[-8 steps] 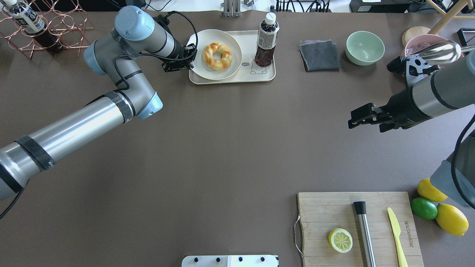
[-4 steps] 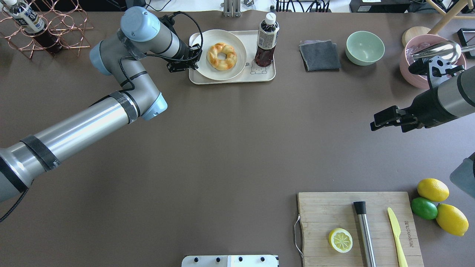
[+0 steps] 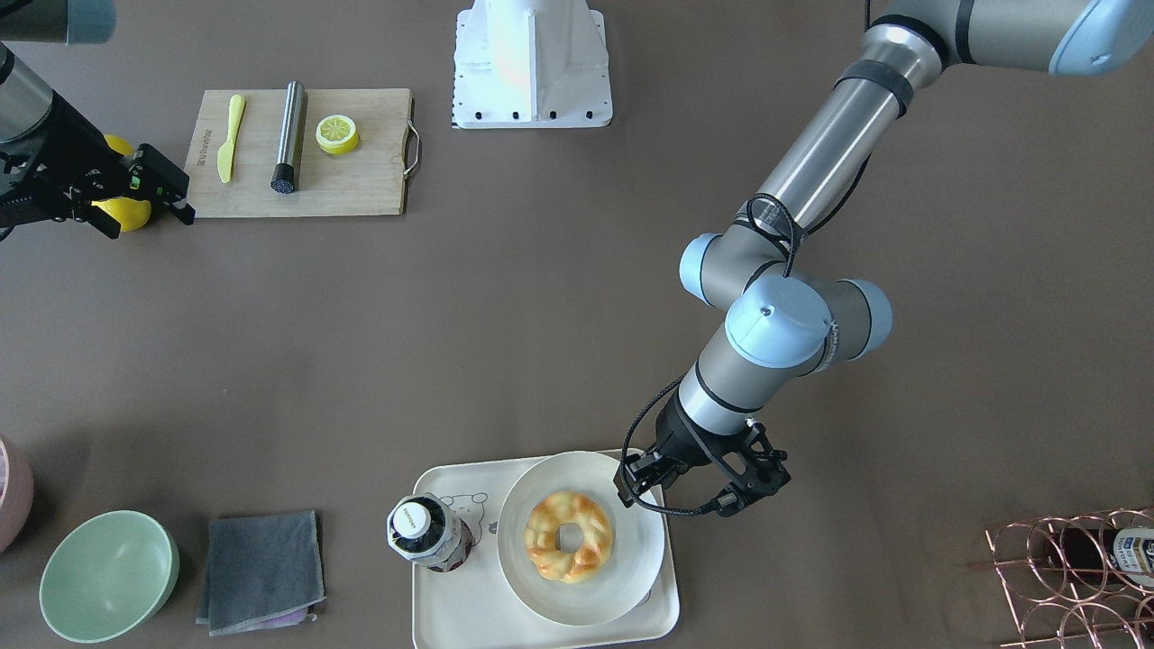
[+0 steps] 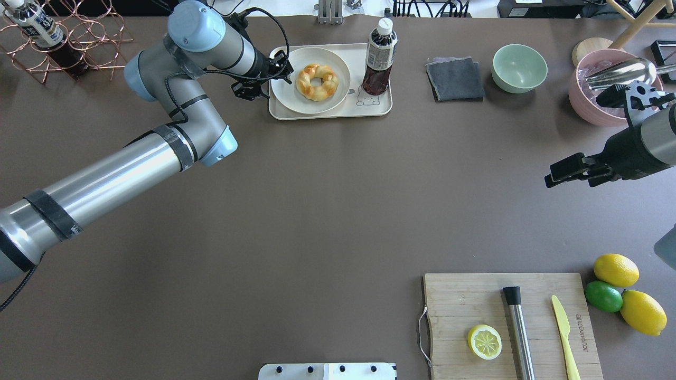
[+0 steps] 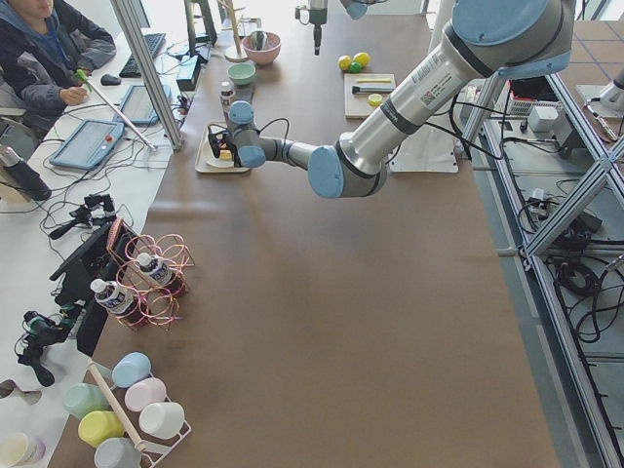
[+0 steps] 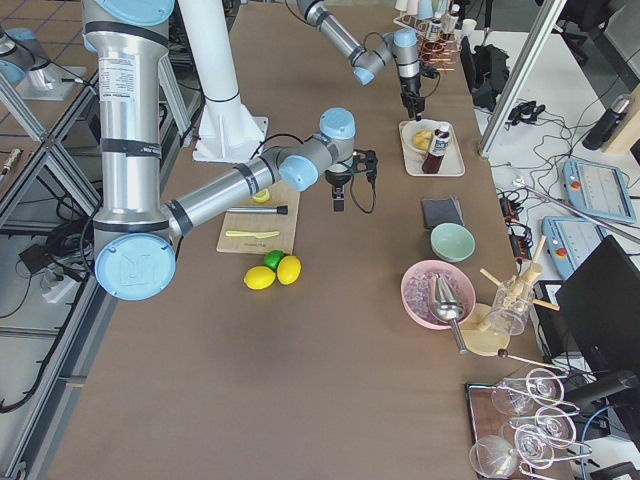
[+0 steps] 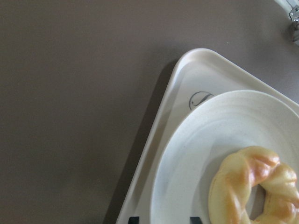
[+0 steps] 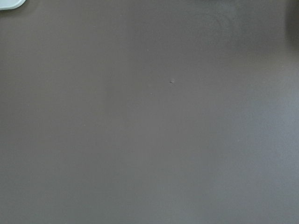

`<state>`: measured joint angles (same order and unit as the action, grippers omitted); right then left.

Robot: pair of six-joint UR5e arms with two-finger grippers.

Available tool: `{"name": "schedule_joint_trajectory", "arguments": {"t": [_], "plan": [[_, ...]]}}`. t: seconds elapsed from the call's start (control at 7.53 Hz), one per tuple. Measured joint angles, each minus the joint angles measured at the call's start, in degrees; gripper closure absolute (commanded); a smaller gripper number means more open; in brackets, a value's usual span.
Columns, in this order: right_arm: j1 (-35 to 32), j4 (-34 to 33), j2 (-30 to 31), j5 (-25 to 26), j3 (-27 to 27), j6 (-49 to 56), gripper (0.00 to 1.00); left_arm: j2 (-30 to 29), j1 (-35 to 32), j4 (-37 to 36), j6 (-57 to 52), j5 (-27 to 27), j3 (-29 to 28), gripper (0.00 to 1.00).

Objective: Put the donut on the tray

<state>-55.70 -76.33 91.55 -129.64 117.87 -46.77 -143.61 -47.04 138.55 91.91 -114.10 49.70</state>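
The donut is a golden twisted ring. It lies on a round white plate that sits on the cream tray at the table's far side. It also shows in the front view and the left wrist view. My left gripper is at the plate's left rim. Its jaws are open, with one fingertip over the tray and the other over the plate. My right gripper hangs open and empty above the table at the right.
A dark drink bottle stands on the tray's right end. Right of the tray are a grey cloth, a green bowl and a pink bowl. A copper rack is at the far left. A cutting board with a lemon half is at the near right.
The plate with the donut slid right on the tray along with my left gripper, which then shifted toward the table's far edge. My right arm drew back to the right.
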Motion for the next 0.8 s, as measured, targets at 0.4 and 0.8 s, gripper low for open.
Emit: {"name": "schedule_joint_trajectory", "arguments": {"t": [0.4, 0.8], "plan": [[-5.64, -0.17, 0.05, -3.32, -3.09, 7.20, 0.00, 11.09, -4.05, -14.74, -8.39, -7.88, 21.03, 0.09], [-15.03, -0.85, -0.04, -5.39, -9.91, 20.92, 0.00, 28.66, -13.45, -33.88, -33.93, -15.14, 45.87, 0.03]]}}
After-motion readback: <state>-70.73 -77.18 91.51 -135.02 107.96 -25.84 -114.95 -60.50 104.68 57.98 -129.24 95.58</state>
